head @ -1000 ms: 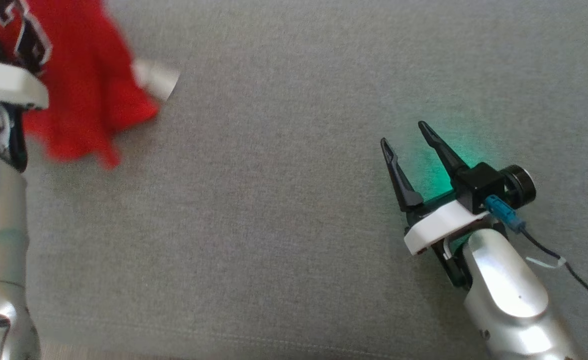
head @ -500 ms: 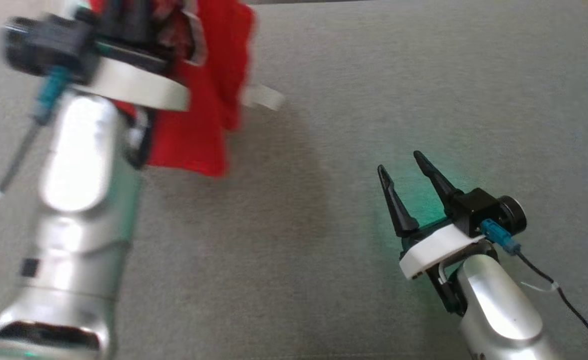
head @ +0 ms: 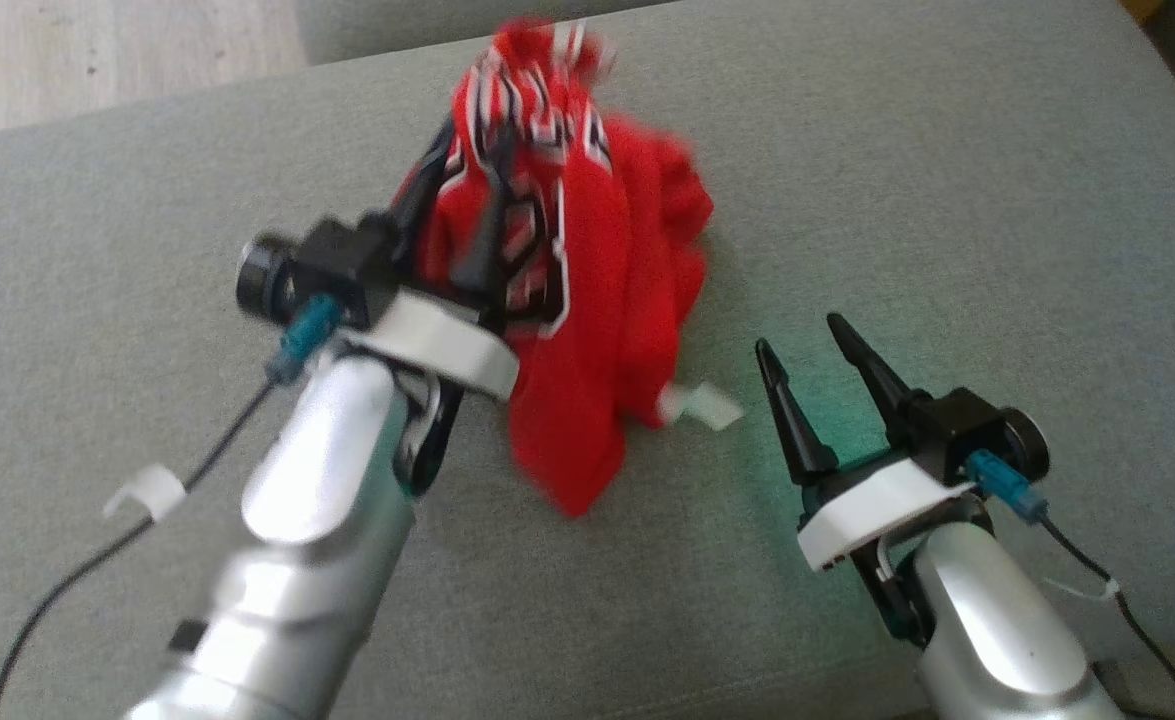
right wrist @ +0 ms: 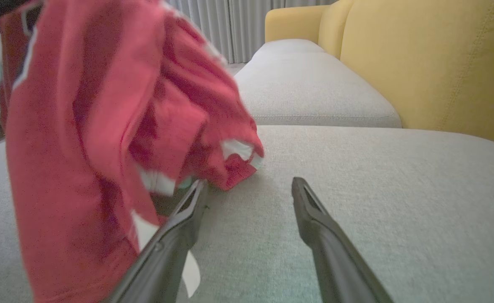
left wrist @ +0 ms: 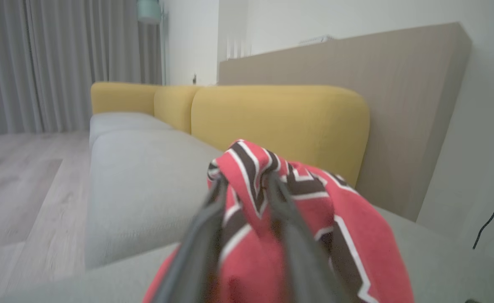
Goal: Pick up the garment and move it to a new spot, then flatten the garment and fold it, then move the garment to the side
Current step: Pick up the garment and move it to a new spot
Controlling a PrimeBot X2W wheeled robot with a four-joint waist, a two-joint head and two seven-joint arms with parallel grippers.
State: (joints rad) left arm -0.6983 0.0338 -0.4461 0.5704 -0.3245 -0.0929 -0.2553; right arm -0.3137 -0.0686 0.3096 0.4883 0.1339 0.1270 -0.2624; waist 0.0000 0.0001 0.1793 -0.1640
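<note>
The garment (head: 587,300) is red with black-and-white striped trim. It hangs bunched from my left gripper (head: 472,150) above the middle of the grey sofa seat (head: 947,200), its lower end reaching down to the cushion. In the left wrist view the two fingers of the left gripper (left wrist: 245,183) stand slightly apart, with the garment's (left wrist: 314,210) striped part caught between them. My right gripper (head: 797,333) hovers open above the cushion just right of the cloth. In the right wrist view the garment (right wrist: 104,126) hangs to the left of the right gripper (right wrist: 249,181), whose fingers have nothing between them.
A white tag (head: 707,405) sticks out from the garment's lower edge. The yellow backrest (right wrist: 419,63) lines the seat's far side. A seam (right wrist: 322,125) separates this cushion from the one beyond. Wooden floor (head: 97,50) lies past the seat's edge.
The head camera has shifted. My left arm has carried the garment from the far left to the middle, close to the right gripper. Its fingers have parted a little. The right gripper stays open.
</note>
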